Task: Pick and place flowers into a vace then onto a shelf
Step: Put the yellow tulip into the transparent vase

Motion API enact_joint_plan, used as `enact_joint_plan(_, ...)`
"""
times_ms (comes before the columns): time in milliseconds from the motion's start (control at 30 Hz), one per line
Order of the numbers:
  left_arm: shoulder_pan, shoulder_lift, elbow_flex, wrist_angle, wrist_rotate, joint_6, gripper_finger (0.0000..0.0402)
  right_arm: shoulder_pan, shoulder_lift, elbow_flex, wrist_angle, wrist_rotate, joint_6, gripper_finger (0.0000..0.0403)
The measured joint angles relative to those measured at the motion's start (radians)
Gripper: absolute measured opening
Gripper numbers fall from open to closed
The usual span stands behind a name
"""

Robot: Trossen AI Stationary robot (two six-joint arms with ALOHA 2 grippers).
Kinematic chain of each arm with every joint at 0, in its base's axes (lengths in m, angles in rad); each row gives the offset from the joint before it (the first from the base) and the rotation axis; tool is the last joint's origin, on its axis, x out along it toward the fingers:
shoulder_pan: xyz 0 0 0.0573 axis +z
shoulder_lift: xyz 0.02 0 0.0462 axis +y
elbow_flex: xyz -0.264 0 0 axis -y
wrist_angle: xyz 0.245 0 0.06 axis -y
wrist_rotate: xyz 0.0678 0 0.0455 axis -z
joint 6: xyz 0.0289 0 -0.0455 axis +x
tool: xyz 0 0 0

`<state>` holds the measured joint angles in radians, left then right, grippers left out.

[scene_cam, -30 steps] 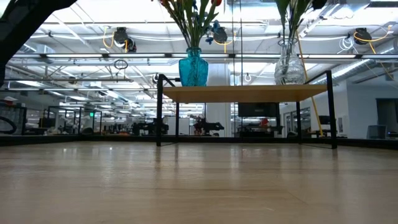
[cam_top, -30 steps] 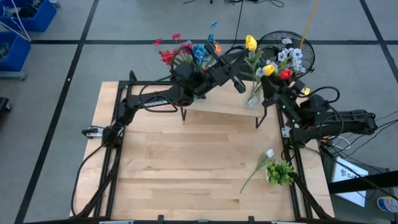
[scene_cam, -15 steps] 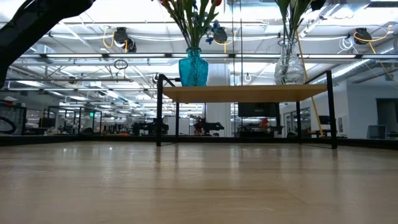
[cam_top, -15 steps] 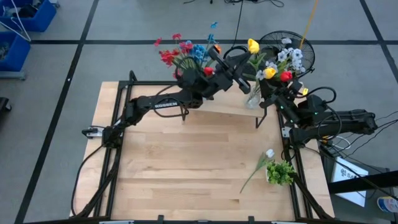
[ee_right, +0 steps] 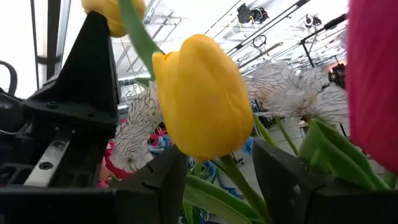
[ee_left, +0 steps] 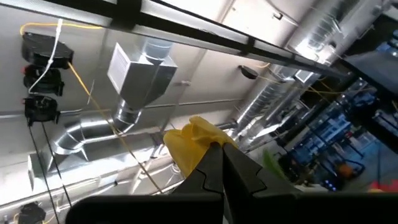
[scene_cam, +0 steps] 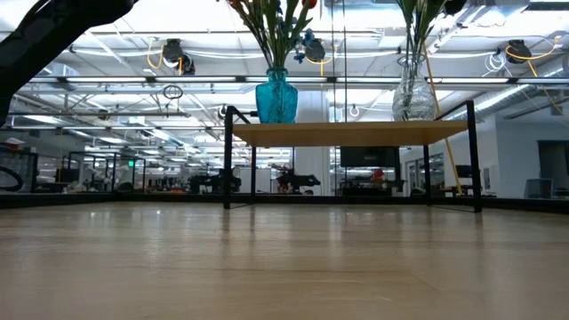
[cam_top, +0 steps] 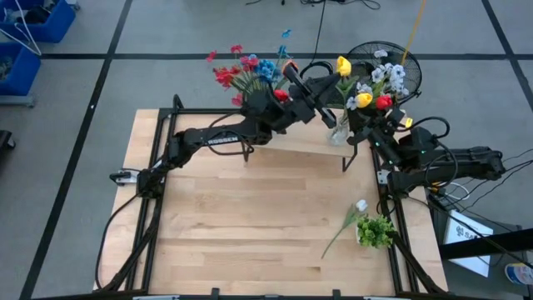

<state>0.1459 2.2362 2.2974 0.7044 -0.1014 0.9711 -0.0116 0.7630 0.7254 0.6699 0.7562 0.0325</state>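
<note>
Reaching farther across than a second ago, the left gripper (cam_top: 331, 117) now sits over the clear vase (cam_top: 339, 131) at the right end of the shelf (cam_top: 287, 142), its fingers shut on the stem of a yellow tulip (cam_top: 343, 64) among the flowers (cam_top: 375, 83). Opposite it, the right gripper (cam_top: 360, 123) has not moved; its fingers stand apart around the stems just beside that vase. A blue vase (scene_cam: 276, 96) stands at the shelf's left end. One white flower (cam_top: 361, 205) lies on the table (cam_top: 250, 225) beside a leafy clump (cam_top: 376, 231).
</note>
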Motion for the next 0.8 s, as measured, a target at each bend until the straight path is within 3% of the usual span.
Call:
enact_joint_plan(200, 0.002, -0.001, 0.0, 0.033, 0.039, 0.06, 0.0, 0.0, -0.002, 0.0, -0.013, -0.013, -0.032, 0.0173)
enact_joint_plan(400, 0.002, -0.001, 0.0, 0.065, 0.102, 0.014, 0.0, 0.002, -0.015, 0.0, -0.071, -0.133, -0.014, 0.0173)
enact_joint_plan(700, 0.005, -0.001, 0.0, 0.068, 0.102, 0.012, 0.0, 0.044, -0.025, 0.0, -0.13, -0.093, -0.141, 0.0173)
enact_joint_plan(800, 0.005, -0.003, 0.0, 0.072, 0.102, 0.013, 0.0, 0.059, -0.035, 0.0, -0.129, -0.006, -0.214, 0.0173)
